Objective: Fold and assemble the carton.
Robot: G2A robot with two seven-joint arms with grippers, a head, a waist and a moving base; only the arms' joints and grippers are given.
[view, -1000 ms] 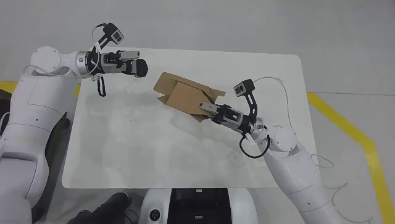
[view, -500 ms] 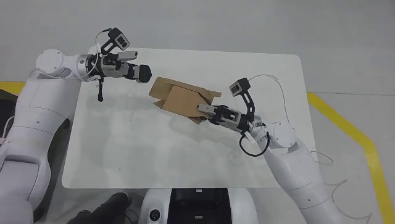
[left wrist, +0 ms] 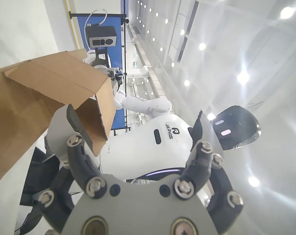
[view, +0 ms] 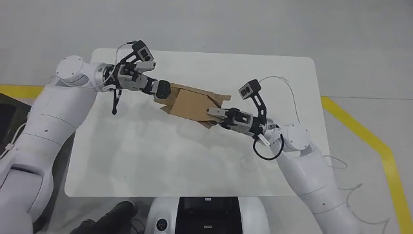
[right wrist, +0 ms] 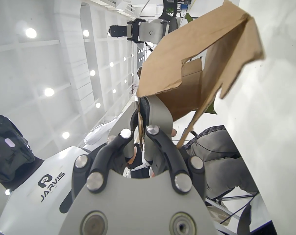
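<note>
Swinging in from the table's far left corner, the left arm has brought the left gripper (view: 161, 90) up to the carton's left end. The carton (view: 190, 102) has barely shifted over that second, and the right arm has stayed about where it was.

The brown carton, partly opened into a sleeve with loose flaps, sits over the middle of the white table (view: 161, 163), a little toward the far edge. In the left wrist view the left gripper (left wrist: 135, 118) has its jaws spread wide. One finger (left wrist: 75, 123) is right at the corner of the carton's (left wrist: 40, 86) open end, and the other stands well clear. The right gripper (view: 213, 113) grasps the carton's right end. Its wrist view shows the gripper (right wrist: 144, 108) clenched on a thin cardboard edge of the carton (right wrist: 199, 50).

Pale grey floor surrounds the table, with a yellow floor line (view: 361, 124) running off its right side. Round ceiling lights (left wrist: 286, 12) dot a high white ceiling, and a blue panel (left wrist: 99, 20) stands against the wall.
</note>
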